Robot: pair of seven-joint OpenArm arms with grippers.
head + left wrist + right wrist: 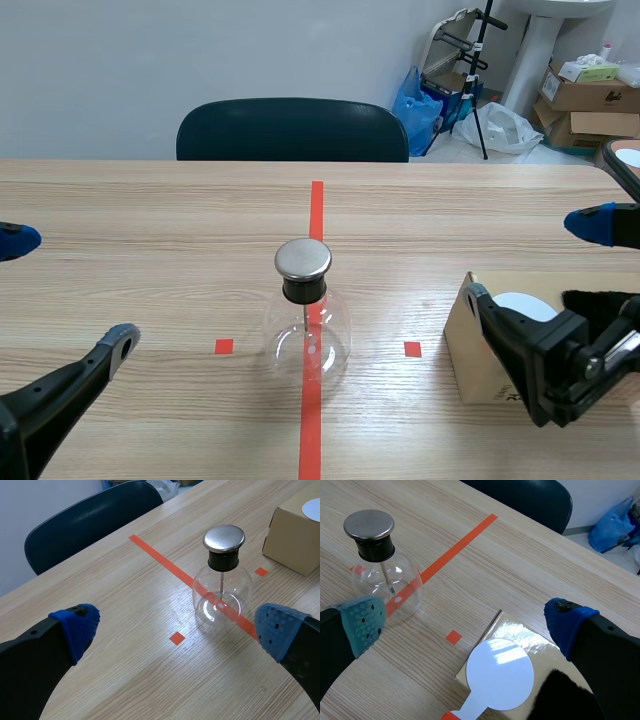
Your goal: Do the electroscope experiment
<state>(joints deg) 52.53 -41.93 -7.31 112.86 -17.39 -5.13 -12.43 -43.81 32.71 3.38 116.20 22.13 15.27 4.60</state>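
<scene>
Standing upright on the long orange-red tape line, near the middle of the table, you have the electroscope. It is a round flask of clear glass with a black neck and a flat metal cap, and a thin rod goes down inside it.

Your left end effector is wide open and has hold of nothing. The electroscope is ahead of it and does not touch it.

Your right end effector is also wide open and empty. A cardboard box lies on the table on the right of the electroscope, well apart from it, and it shows between the fingers of this end effector. On top of the box lies a white round disc with an orange-red handle end. Just beside the disc is a black furry piece, partly hidden by one finger; what it is exactly, I cannot tell.

Behind the table stands a dark chair. In the far corner of the room you can see more boxes and some bags.
</scene>
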